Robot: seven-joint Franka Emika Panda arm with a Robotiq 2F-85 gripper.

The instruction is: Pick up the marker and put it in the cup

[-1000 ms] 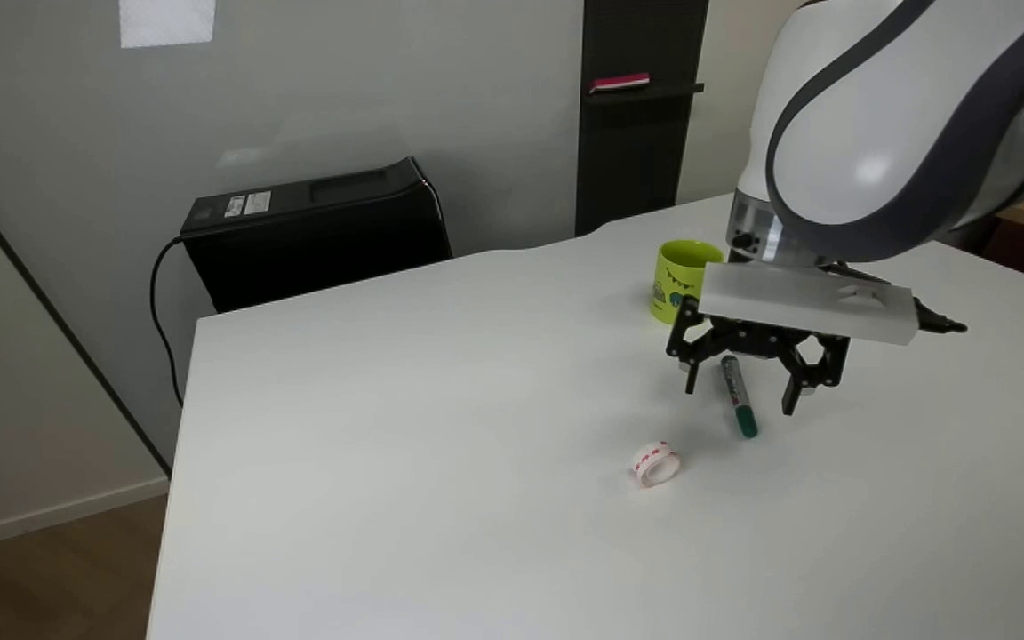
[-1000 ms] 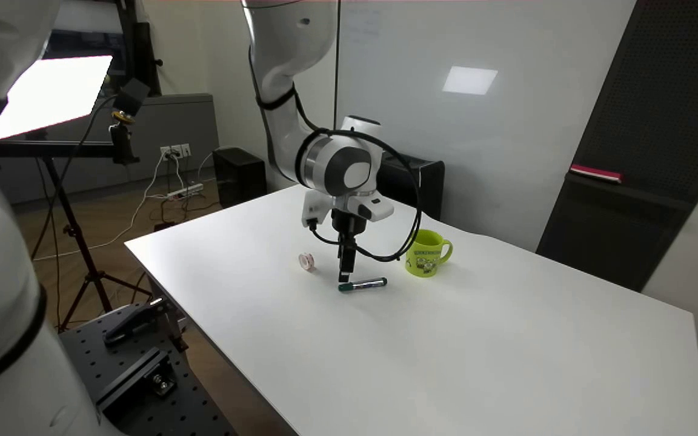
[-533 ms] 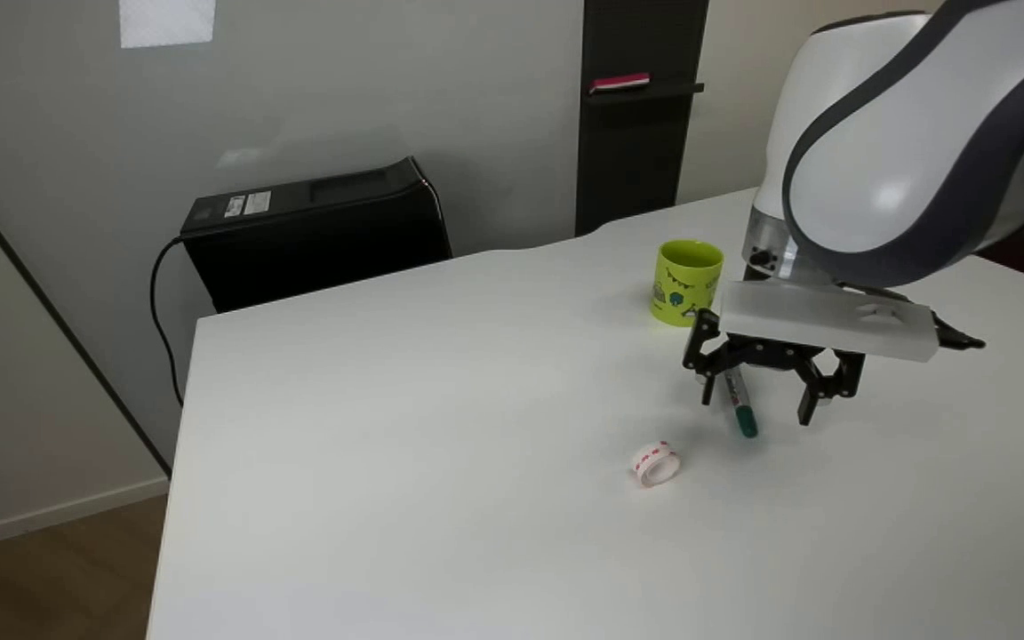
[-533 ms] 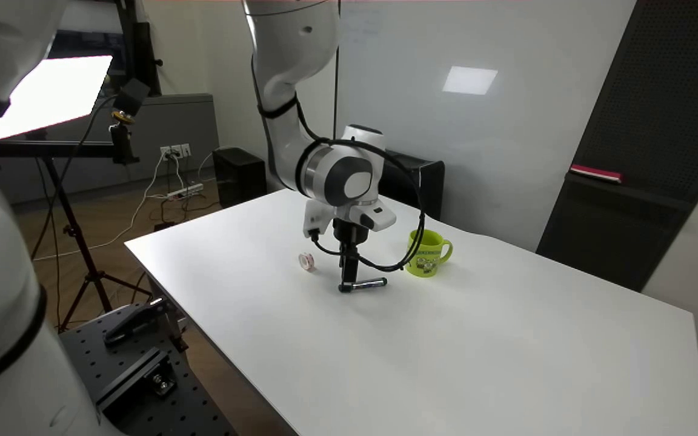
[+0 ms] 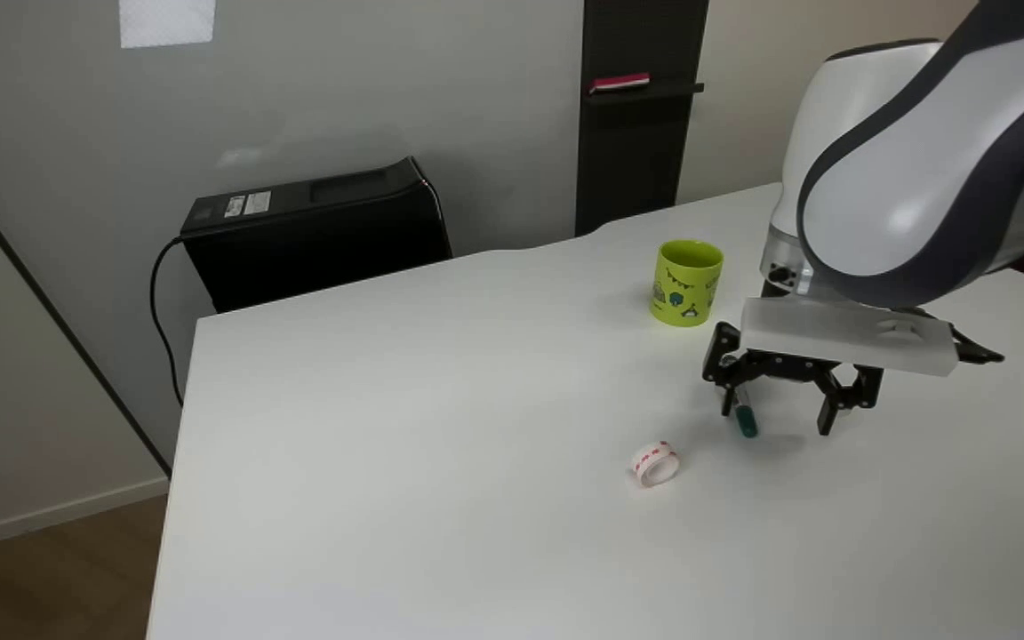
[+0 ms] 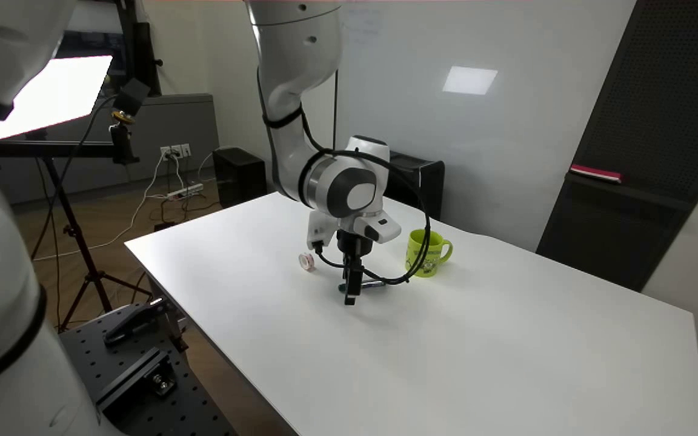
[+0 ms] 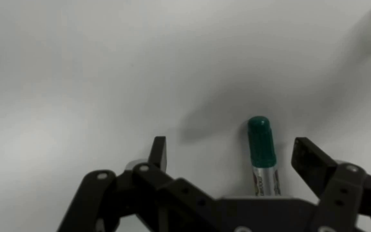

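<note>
The marker has a green cap and a silver body and lies on the white table. It shows in both exterior views (image 5: 746, 421) (image 6: 374, 283), partly hidden by the gripper, and in the wrist view (image 7: 261, 143), where its rear is hidden. My gripper (image 7: 230, 149) is open and empty. In the wrist view the marker lies between the fingers, nearer the right-hand one, touching neither. The gripper is low over the table in both exterior views (image 5: 775, 424) (image 6: 350, 300). The yellow-green cup (image 5: 686, 286) stands upright behind the marker; its handle shows in an exterior view (image 6: 426, 253).
A small white-and-red tape roll (image 5: 656, 465) lies on the table (image 5: 405, 462) near the marker's capped end; it also shows in an exterior view (image 6: 306, 261). A black box (image 5: 316, 231) stands beyond the table edge. A cable (image 6: 425, 242) loops from the arm in front of the cup.
The open gripper has moved down and rightward in an exterior view, shifting across the marker. The cup is now fully uncovered there. The marker, cup and tape roll have not moved.
</note>
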